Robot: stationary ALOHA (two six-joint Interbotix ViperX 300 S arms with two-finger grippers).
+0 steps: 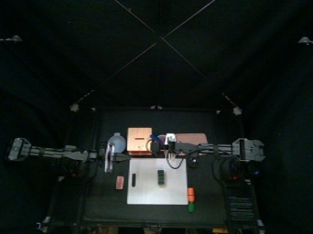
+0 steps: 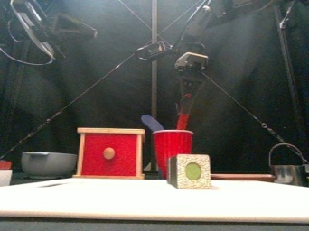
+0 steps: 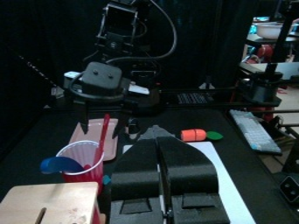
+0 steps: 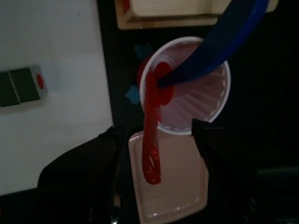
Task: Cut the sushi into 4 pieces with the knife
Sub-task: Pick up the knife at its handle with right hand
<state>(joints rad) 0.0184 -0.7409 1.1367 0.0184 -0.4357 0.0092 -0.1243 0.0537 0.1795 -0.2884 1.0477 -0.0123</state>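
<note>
Red cup [image 2: 173,153] holds blue knife [image 2: 150,121] and tip of red knife [image 2: 185,101].

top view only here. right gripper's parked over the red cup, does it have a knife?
Observer: Not yet. In the front view the right gripper is open around the red knife, whose lower end is inside the red cup.
Operator: The other knife?
Observer: The blue knife leans in the cup, untouched, tilted toward the wooden box.
Operator: And the left side?
Observer: In the left wrist view the left gripper has its jaws shut on nothing.
</note>
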